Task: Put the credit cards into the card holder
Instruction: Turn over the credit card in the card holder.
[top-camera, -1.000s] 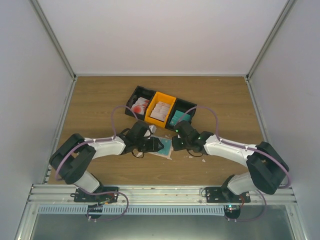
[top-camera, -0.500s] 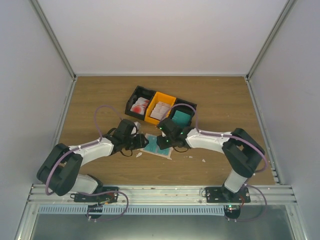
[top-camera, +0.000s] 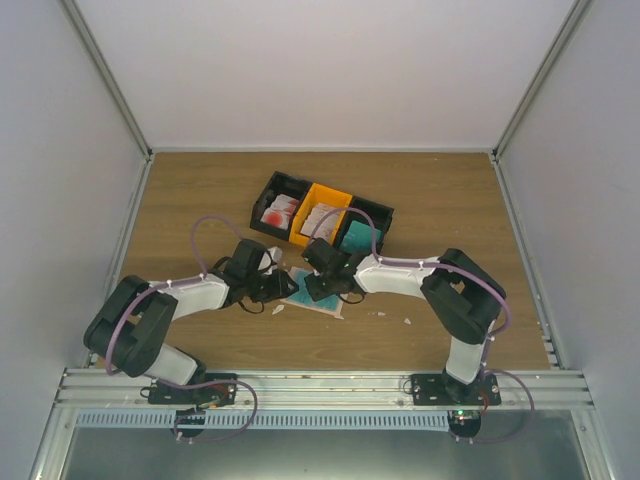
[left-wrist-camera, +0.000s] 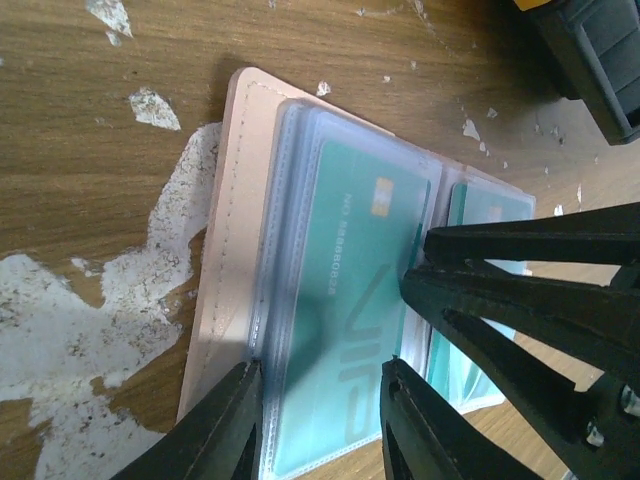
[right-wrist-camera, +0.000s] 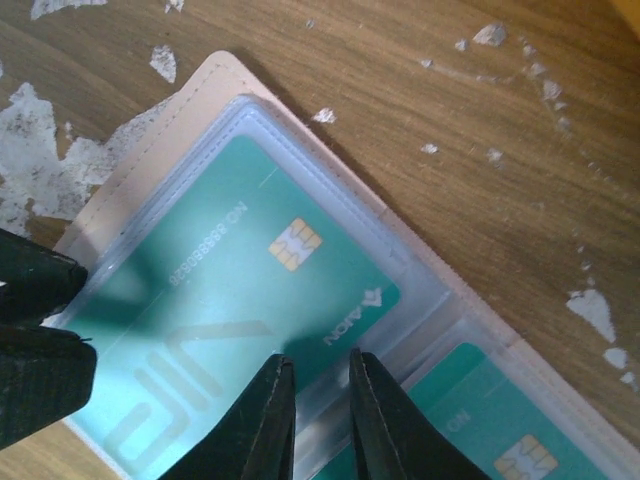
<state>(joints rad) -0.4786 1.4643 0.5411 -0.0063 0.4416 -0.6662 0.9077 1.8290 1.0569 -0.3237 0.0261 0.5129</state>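
The beige card holder (top-camera: 322, 304) lies open on the table between both grippers. Clear pockets on its inner faces hold a teal credit card (left-wrist-camera: 350, 290) (right-wrist-camera: 230, 290), and a second teal card (right-wrist-camera: 500, 420) sits in the other half. My left gripper (left-wrist-camera: 322, 370) (top-camera: 283, 287) is open, one finger at the pocket's stitched edge and the other on the card's far side. My right gripper (right-wrist-camera: 320, 365) (top-camera: 318, 287) has a narrow gap between its fingers, and its tips are at the card's edge by the fold. Its fingers (left-wrist-camera: 520, 290) cross the left wrist view.
Behind the card holder stand joined bins: a black one (top-camera: 278, 207) with red-and-white cards, an orange one (top-camera: 322, 215) with pale cards, and a black one (top-camera: 362, 233) with teal cards. Small white scraps (top-camera: 408, 321) and worn white patches (left-wrist-camera: 110, 290) mark the wood.
The right arm has swung left, bringing its gripper over the open card holder, and its jaws have narrowed. The left gripper's jaws have also narrowed, and it has stayed at the wallet's left side.
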